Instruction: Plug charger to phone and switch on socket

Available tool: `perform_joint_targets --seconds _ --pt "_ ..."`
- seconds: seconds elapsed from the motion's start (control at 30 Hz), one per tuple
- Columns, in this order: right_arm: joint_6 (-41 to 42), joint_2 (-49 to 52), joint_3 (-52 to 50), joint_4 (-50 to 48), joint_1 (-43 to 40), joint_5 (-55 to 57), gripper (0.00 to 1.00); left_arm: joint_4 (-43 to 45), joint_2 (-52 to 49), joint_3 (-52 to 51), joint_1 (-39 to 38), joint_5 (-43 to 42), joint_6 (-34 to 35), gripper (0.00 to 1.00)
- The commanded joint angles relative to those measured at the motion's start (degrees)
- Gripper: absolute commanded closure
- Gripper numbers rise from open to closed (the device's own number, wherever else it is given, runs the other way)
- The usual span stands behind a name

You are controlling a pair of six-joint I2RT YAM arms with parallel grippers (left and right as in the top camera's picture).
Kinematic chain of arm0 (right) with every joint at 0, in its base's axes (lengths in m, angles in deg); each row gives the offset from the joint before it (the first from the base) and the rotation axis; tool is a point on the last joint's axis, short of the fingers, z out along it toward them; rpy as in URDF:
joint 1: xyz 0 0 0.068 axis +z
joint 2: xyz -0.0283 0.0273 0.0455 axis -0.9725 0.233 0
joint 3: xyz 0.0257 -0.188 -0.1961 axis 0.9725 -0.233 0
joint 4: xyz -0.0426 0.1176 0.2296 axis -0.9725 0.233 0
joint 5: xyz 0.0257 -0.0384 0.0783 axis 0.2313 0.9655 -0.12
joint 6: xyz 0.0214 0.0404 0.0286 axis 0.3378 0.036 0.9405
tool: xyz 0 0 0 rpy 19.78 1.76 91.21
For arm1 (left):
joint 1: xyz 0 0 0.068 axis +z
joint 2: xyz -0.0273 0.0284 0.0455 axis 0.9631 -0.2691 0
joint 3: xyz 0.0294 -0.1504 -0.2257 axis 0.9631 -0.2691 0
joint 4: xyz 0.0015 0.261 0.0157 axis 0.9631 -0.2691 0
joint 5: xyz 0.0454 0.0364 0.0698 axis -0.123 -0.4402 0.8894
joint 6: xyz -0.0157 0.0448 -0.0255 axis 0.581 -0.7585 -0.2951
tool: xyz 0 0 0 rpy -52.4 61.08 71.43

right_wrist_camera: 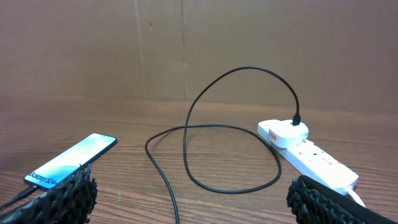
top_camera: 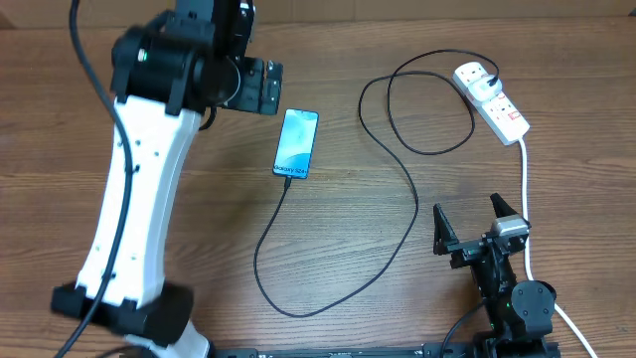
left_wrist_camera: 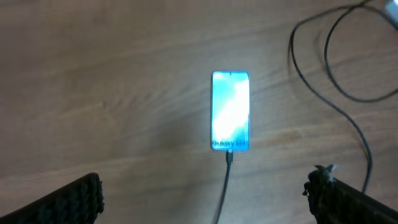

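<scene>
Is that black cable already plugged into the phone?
Yes, the black cable runs straight into the bottom edge of the lit phone.

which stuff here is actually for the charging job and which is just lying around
For the job:
- phone, screen lit
- black charger cable, already in the phone's bottom edge
- white socket strip

Just there:
- the strip's own white cord
- wooden table
</scene>
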Motion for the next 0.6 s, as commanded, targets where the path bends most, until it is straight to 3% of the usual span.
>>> perform_joint_targets --seconds 0.0,0.13,0.47,0.57 --pt "-0.2 -0.7 -0.6 -0.3 0.4 0.3 0.0 3.9 2.8 -9.9 -0.5 1.8 -0.6 0.0" --pt "-0.2 -0.7 -0.6 -0.3 0.4 0.3 0.0 8.5 6.6 -21.6 -0.5 1.3 -0.6 0.0" --pt "-0.2 -0.7 -0.6 -0.3 0.4 0.3 0.0 9.9 17.0 -39.8 -0.3 0.3 -0.6 0.0" --pt "-0.2 -0.7 -0.6 -0.3 0.4 0.3 0.0 14.4 21.9 -46.5 0.5 0.2 -0.6 0.0"
